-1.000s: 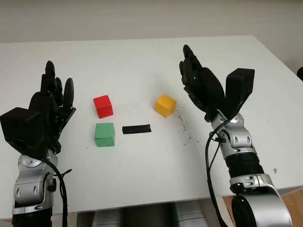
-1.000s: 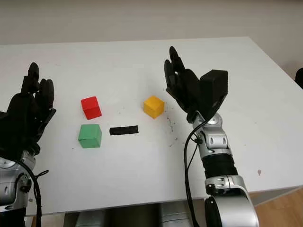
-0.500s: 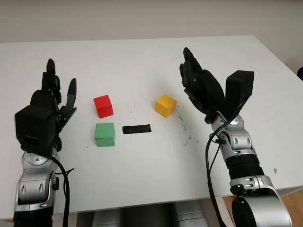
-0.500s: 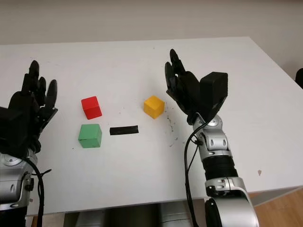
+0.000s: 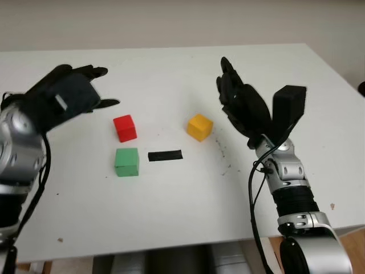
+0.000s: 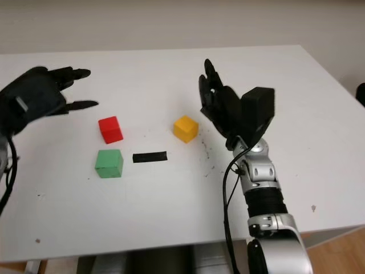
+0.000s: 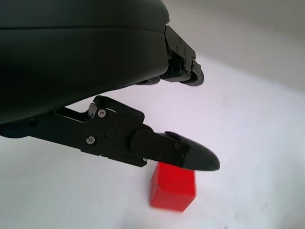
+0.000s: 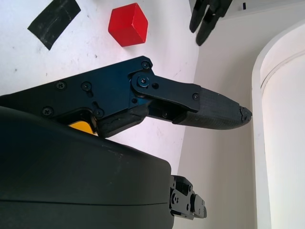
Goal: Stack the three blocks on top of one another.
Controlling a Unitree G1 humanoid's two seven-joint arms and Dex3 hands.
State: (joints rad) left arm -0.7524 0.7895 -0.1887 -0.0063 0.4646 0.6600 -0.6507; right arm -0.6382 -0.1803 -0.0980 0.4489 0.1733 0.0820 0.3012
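White bench (image 5: 171, 211) carries all three blocks, each lying apart from the others and none stacked. Nearest the robot sits the green block (image 5: 126, 162), with a strip of black tape (image 5: 165, 155) just beside it on its right, flat on the surface. Behind the green block, a little farther off, is the red block (image 5: 124, 128); the yellow block (image 5: 199, 127) lies at about the same depth, well to the right of the red one. The right hand (image 5: 242, 105) is raised above the bench just right of the yellow block, released and holding nothing, not touching the block. The left hand (image 5: 71, 97) hangs over the bench to the left of and slightly beyond the red block, its fingers (image 5: 102, 104) released and pointing toward the centre, holding nothing.
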